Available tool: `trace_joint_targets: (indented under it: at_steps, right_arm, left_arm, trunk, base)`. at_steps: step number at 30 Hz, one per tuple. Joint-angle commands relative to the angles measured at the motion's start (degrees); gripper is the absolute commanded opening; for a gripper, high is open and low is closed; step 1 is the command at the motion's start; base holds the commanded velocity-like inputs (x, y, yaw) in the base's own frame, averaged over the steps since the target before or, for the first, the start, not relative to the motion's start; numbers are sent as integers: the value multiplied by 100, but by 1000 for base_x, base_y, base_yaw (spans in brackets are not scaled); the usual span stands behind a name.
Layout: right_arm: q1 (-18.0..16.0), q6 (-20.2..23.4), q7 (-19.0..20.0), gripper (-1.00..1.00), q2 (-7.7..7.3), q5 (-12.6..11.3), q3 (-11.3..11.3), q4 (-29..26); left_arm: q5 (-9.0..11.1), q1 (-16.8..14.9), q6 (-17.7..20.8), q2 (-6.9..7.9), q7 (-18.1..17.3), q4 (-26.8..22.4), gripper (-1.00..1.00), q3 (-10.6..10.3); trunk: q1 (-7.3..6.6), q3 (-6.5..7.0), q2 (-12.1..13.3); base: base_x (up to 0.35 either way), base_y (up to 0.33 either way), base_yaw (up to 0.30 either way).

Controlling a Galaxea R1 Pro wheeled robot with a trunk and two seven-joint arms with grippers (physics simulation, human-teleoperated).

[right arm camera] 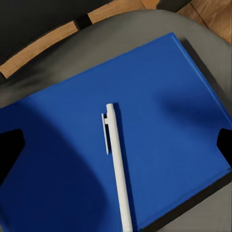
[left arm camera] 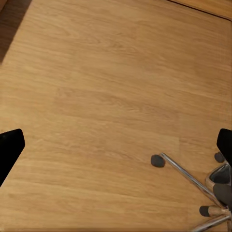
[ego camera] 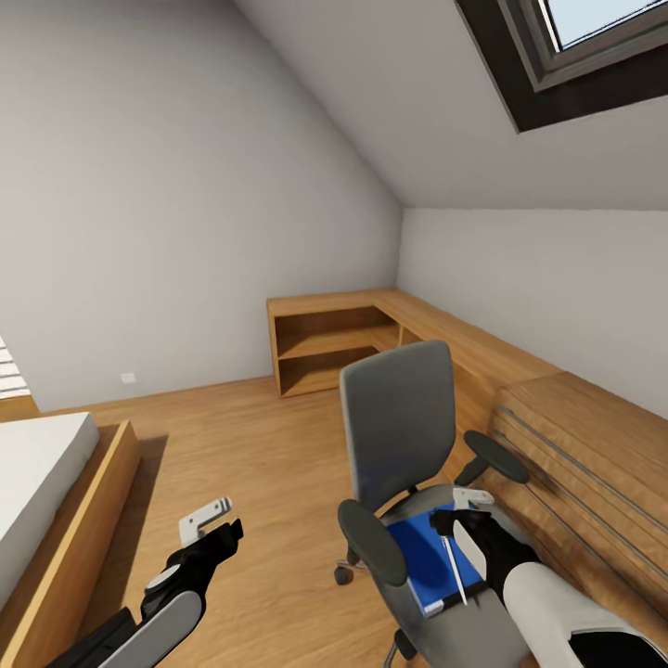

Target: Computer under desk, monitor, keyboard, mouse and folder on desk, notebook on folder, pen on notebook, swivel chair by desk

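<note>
Pen point(right arm camera: 117, 164): lies on folder point(right arm camera: 159, 111), on swivel chair point(ego camera: 399, 436) seat.
Right claw point(right arm camera: 116, 145): fingers apart, directly above pen.
Left claw point(ego camera: 211, 524): apart, over floor point(left arm camera: 106, 96).

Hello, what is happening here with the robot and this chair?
The robot stands over the swivel chair in an attic bedroom. Its right claw hangs open just above the blue folder lying on the seat, with the white pen resting on top of it. Nothing is gripped yet. The left claw hangs open over the bare floor.

Right claw point(ego camera: 464, 516) hides part of folder point(ego camera: 422, 557)
</note>
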Motion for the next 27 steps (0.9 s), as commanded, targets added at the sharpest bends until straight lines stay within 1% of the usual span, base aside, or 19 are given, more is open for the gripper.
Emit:
trace_joint_targets:
  at_steps: [1, 3, 7, 27]
  right_arm:
    - [-1, 35, -36, 100, -4, -60, 33, -48]
    - [-1, 54, -44, 100, -7, -61, 29, -184]
    - [-1, 61, -47, 100, -11, -64, 26, -237]
    - [-1, 83, -44, 100, -12, -73, 28, -238]
  left_arm:
    - [10, -8, 21, 5, 35, -8, 100, -13]
    - [14, -8, 22, 4, 44, -11, 100, -20]
    - [12, -8, 22, 2, 47, -12, 100, -25]
    - [6, -8, 13, 6, 57, -4, 100, -26]
  trunk:
    - [23, -25, -45]
    - [67, -61, -126]
    - [154, -133, -286]
    - [594, -492, -1088]
  base:
    - [0, 0, 0]
    - [0, 0, 0]
    - [0, 0, 0]
    - [0, 0, 0]
